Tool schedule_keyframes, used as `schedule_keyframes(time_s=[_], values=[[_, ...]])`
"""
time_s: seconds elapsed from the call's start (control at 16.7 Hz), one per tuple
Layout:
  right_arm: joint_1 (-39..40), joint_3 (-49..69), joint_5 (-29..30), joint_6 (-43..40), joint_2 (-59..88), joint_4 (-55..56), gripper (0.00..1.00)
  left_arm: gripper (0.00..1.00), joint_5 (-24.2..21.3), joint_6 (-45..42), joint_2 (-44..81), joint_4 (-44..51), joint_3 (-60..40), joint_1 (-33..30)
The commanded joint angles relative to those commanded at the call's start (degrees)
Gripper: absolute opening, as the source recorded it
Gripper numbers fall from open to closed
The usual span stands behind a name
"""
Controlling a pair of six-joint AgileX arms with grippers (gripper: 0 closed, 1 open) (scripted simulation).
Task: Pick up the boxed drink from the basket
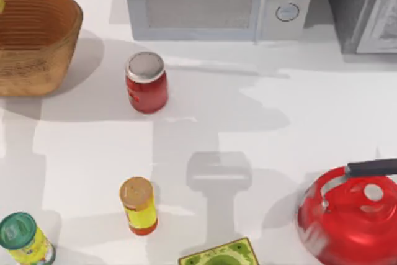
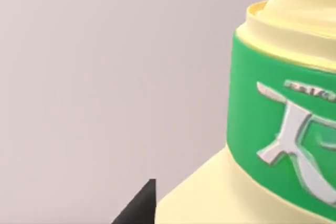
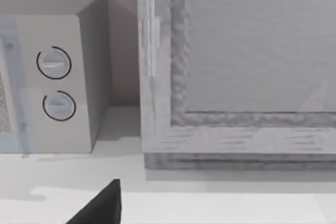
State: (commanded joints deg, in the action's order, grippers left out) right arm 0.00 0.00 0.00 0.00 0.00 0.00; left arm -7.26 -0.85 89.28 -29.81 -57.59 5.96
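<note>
The boxed drink (image 2: pixel 273 129) looms very close in the left wrist view: pale yellow sides, a green band with a white mark. It hangs tilted in front of the plain wall, with no basket around it. My left gripper (image 2: pixel 143 204) is shut on it; one dark fingertip shows beside its lower edge. A yellow sliver (image 1: pixel 1 1) at the top view's left edge, over the basket, may be the drink. The woven tan basket (image 1: pixel 37 41) stands at the table's far left. My right gripper (image 3: pixel 105 205) is parked facing the grey appliance.
A red jar (image 1: pixel 147 82) stands right of the basket. Near the front are a yellow bottle with orange cap (image 1: pixel 139 206), a green-lidded can (image 1: pixel 22 238), a flat green box (image 1: pixel 220 254) and a red kettle (image 1: pixel 350 212). Microwave (image 1: pixel 211 1) and grey appliance (image 1: pixel 366 7) line the back.
</note>
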Motion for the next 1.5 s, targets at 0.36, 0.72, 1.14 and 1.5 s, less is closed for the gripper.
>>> schedule_keyframes(time_s=[0.36,0.72,1.14,1.5], values=[[0.0,0.0,0.0,0.0,0.0,0.0,1.00,0.00,1.7,0.1,-22.0,7.0,14.2,-1.5],[0.0,0.0,0.0,0.0,0.0,0.0,1.00,0.00,3.5,0.4,-44.5,14.2,27.1,-2.9],[0.0,0.0,0.0,0.0,0.0,0.0,1.00,0.00,5.8,0.6,-77.9,23.6,48.1,-4.6],[0.0,0.0,0.0,0.0,0.0,0.0,1.00,0.00,7.3,0.9,-89.3,29.8,57.6,-6.0]])
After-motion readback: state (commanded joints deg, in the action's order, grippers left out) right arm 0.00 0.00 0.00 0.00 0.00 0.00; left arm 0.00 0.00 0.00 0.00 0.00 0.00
